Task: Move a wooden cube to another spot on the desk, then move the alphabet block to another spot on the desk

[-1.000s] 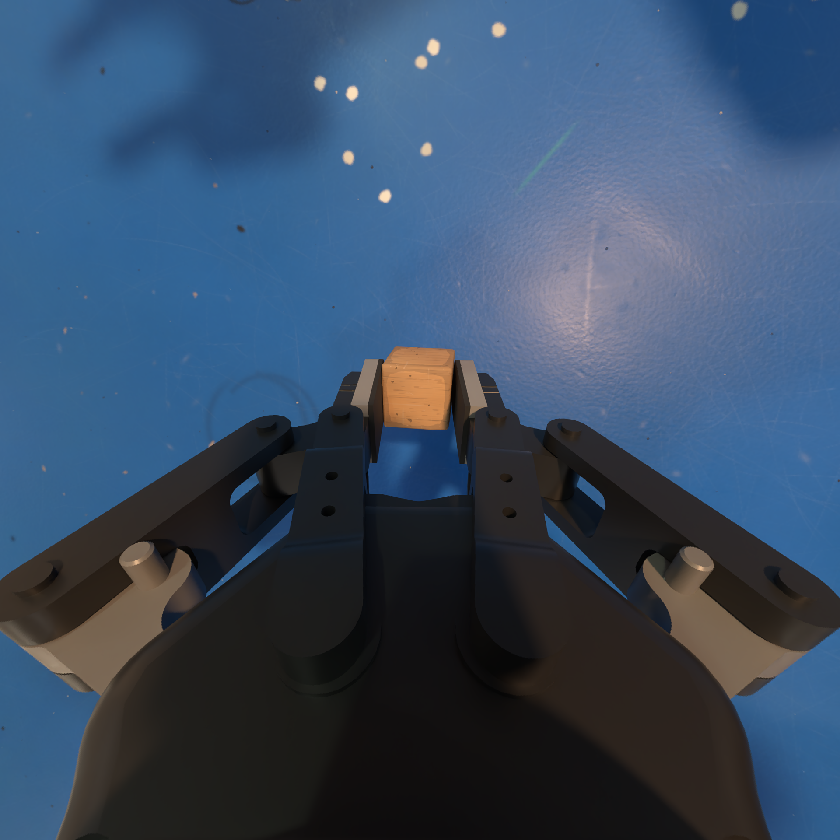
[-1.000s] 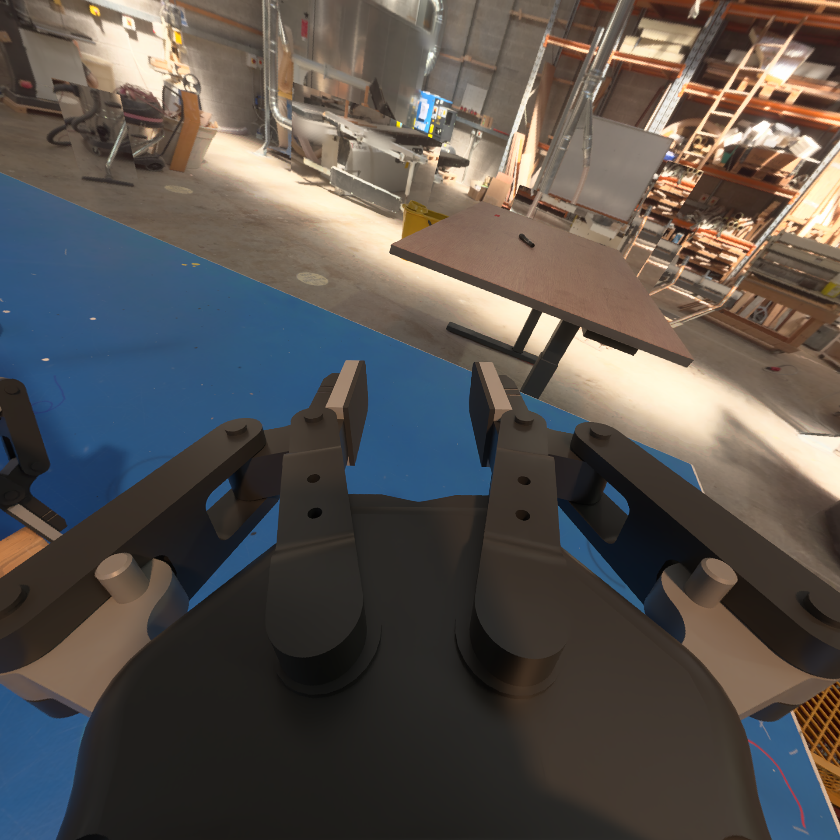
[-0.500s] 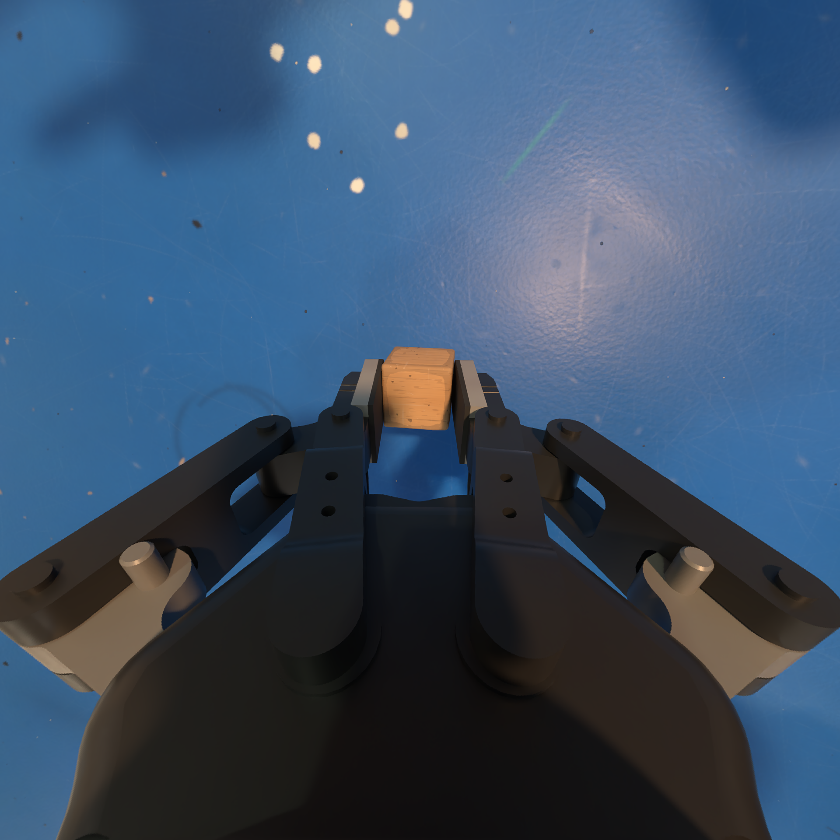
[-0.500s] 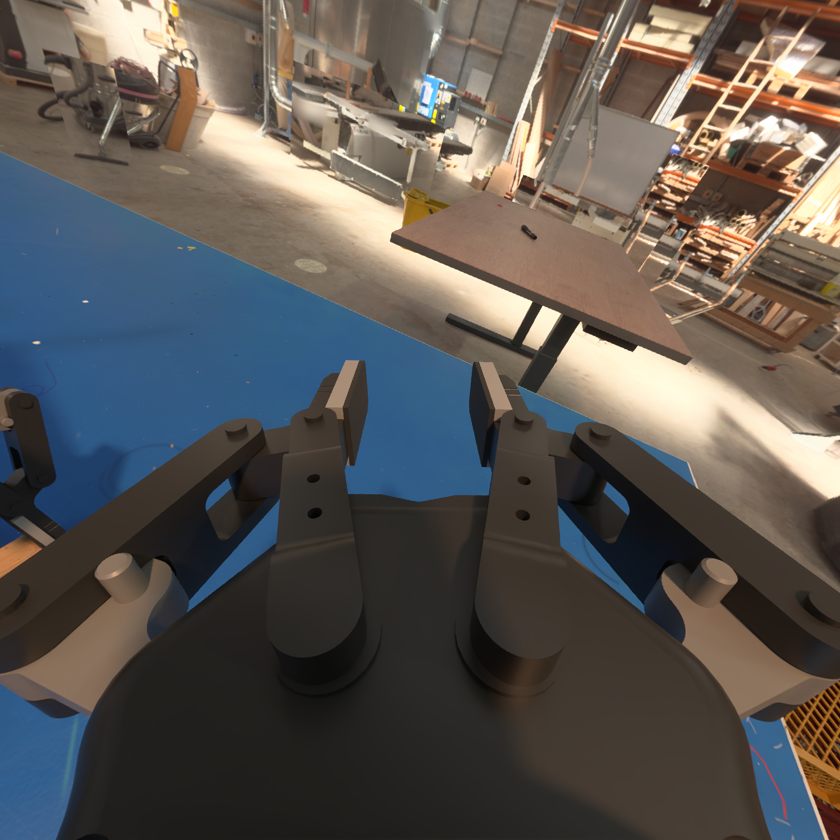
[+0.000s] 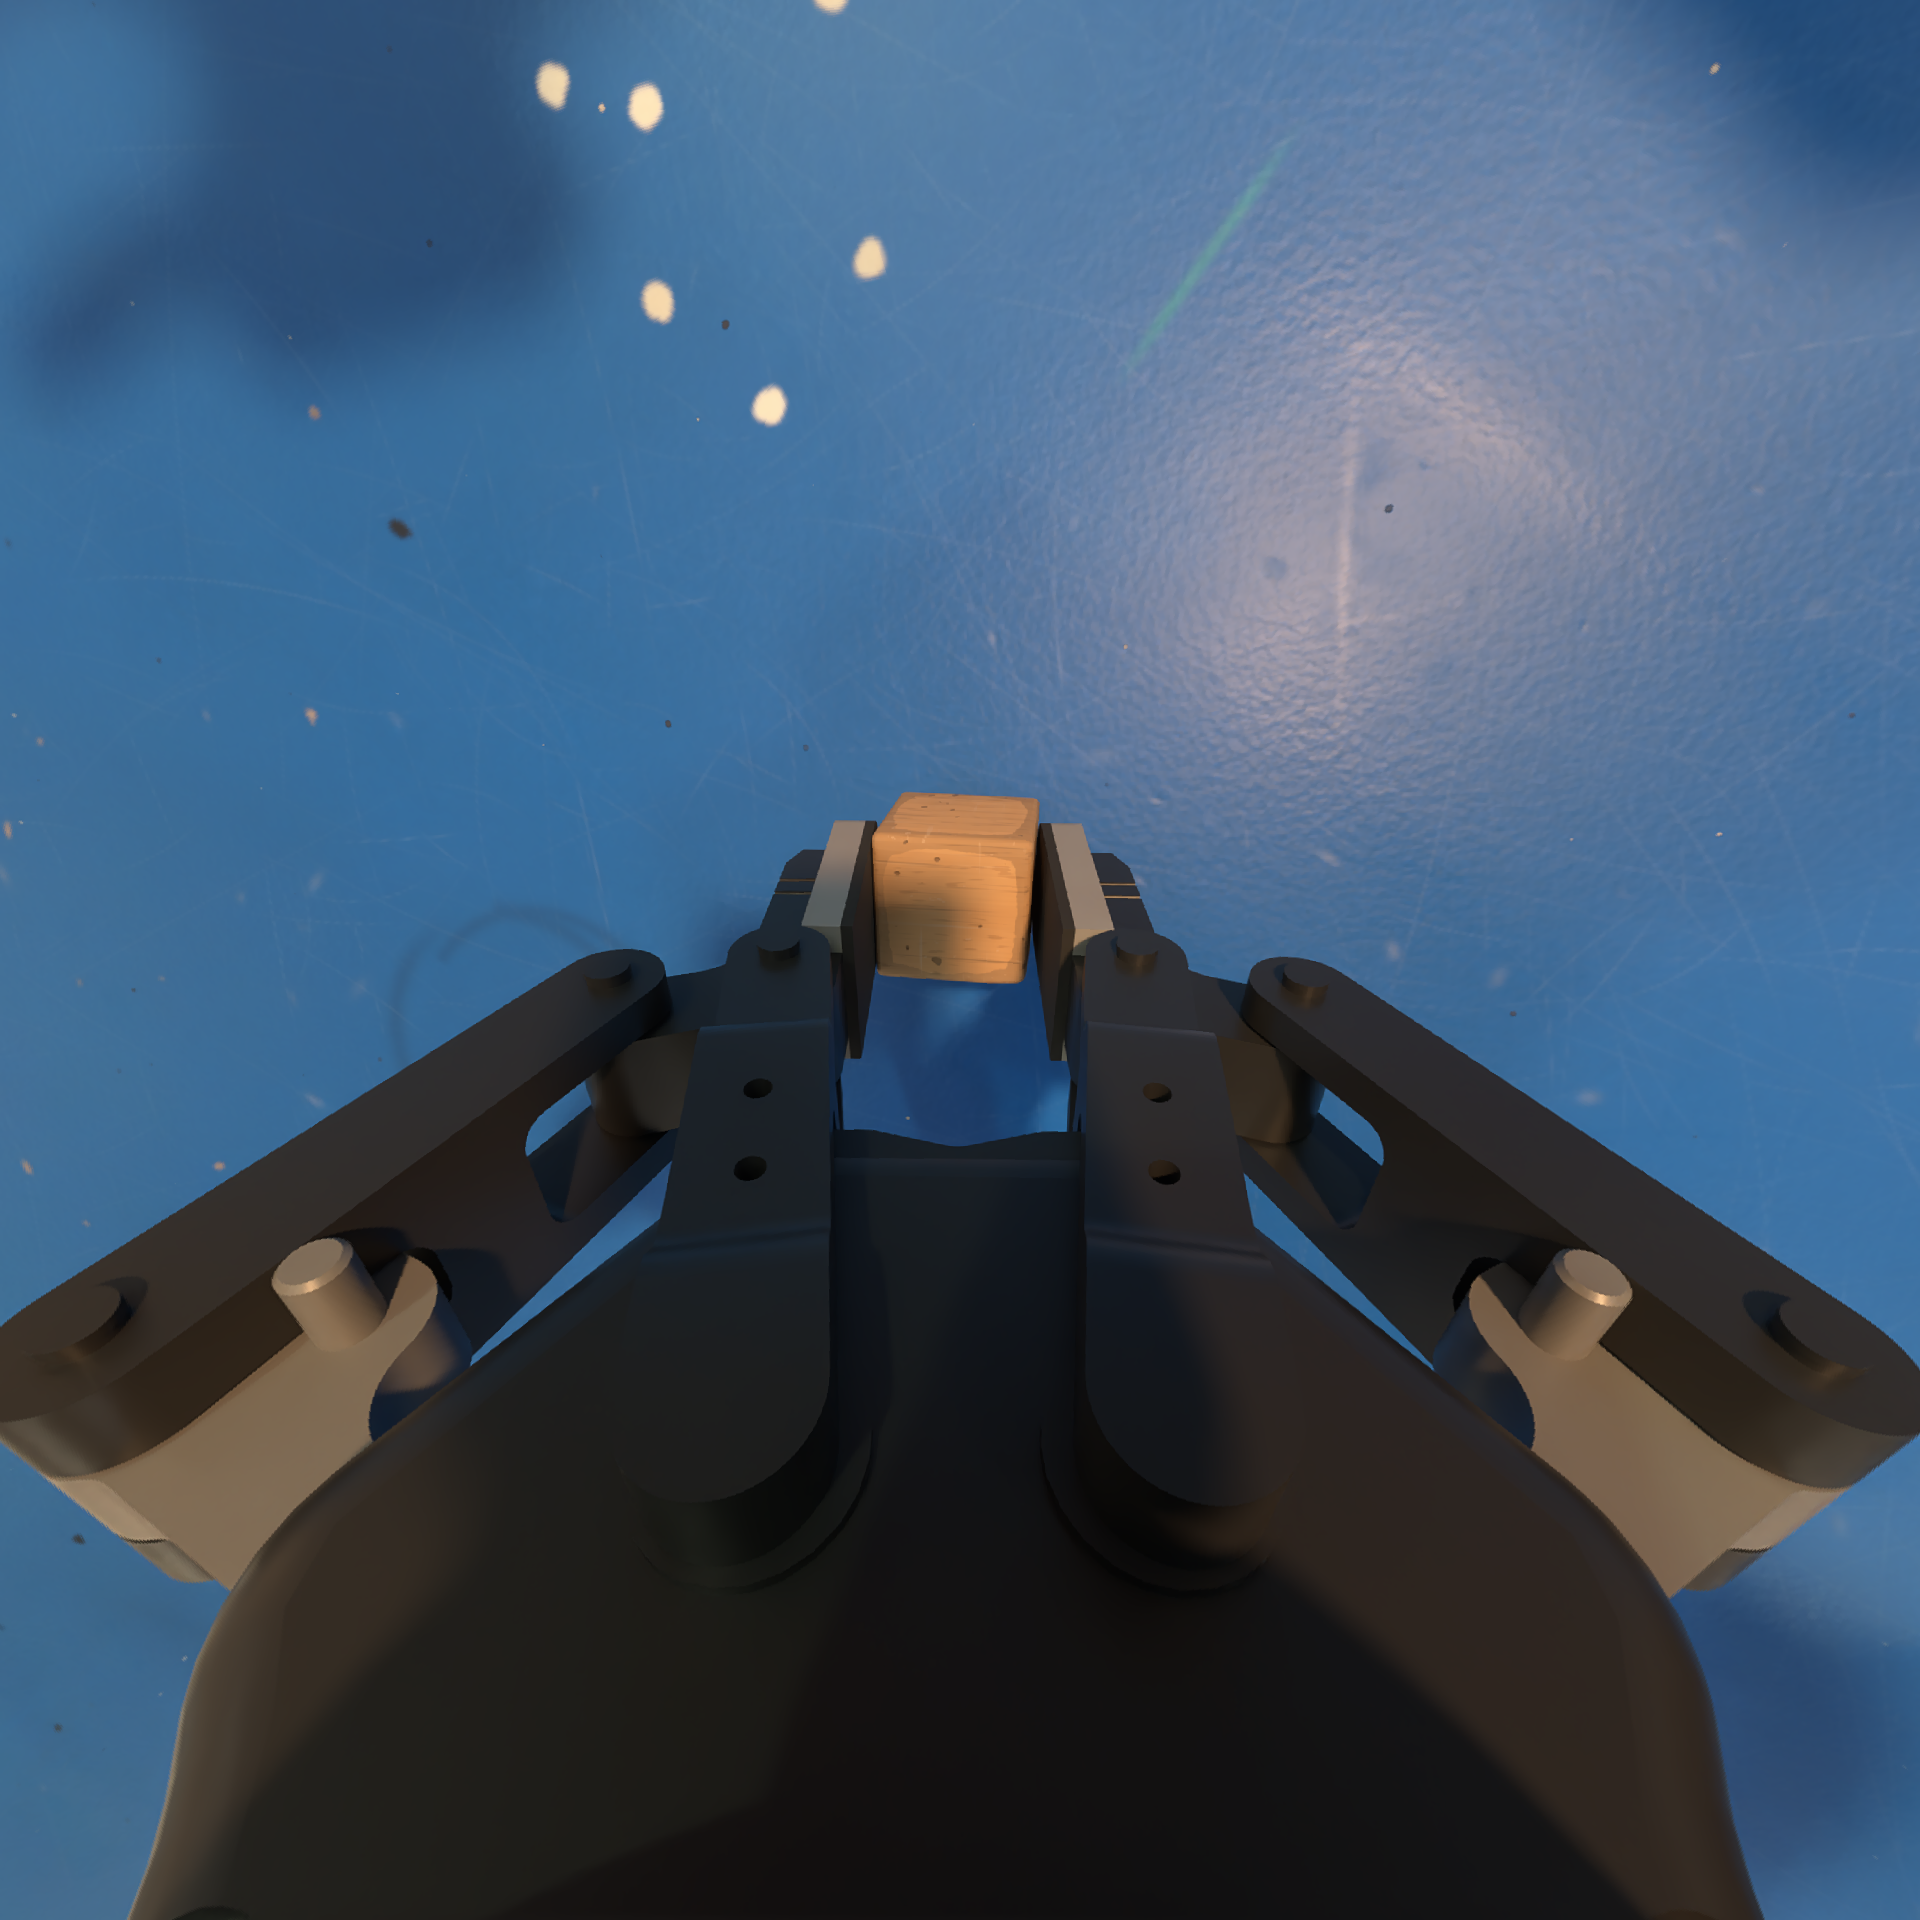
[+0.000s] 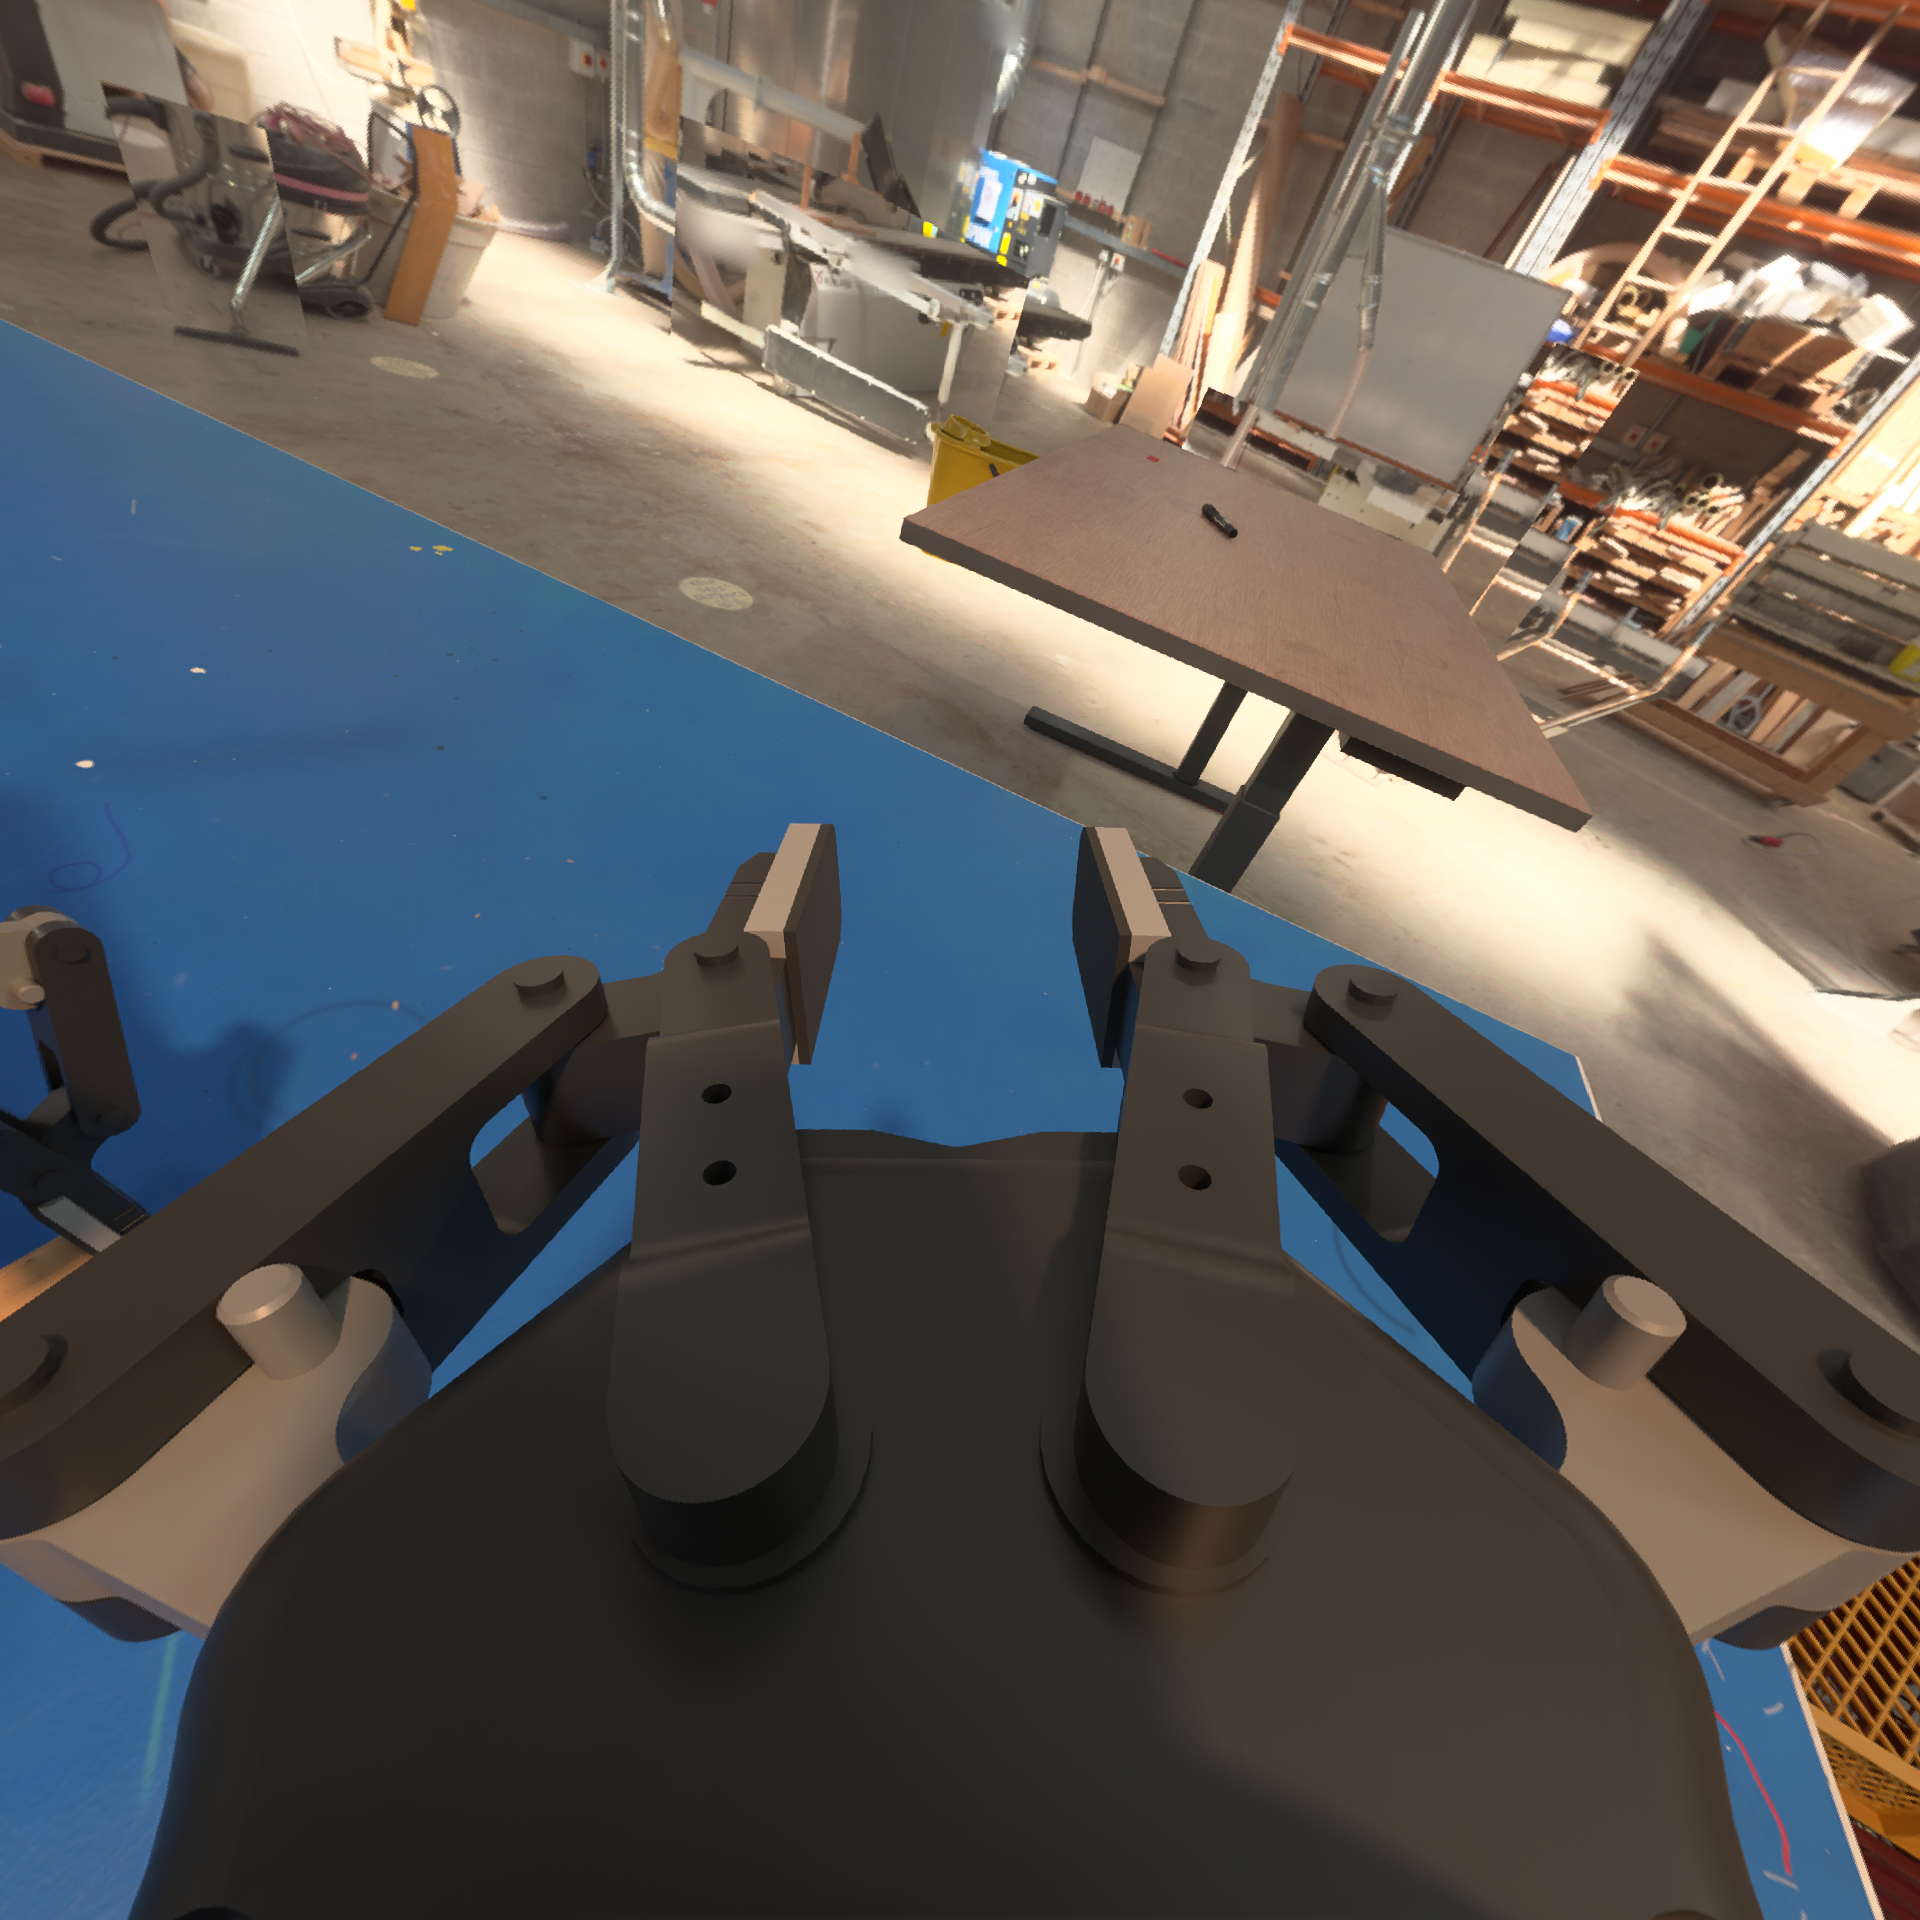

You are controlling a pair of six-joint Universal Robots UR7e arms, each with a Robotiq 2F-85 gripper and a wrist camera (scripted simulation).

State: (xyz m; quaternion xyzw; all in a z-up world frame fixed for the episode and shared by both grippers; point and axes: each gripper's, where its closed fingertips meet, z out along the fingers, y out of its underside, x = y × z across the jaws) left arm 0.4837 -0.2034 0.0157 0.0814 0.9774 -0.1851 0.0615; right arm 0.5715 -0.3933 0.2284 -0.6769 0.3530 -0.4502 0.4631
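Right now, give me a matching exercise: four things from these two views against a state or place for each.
Things:
1. wooden cube
2. left end effector
3. right end effector
4. black marker

States or places:
A. open, holding nothing
B. lying on the brown table
C. clamped between two pads
D. shut on a block

Pairs: 1-C, 2-D, 3-A, 4-B
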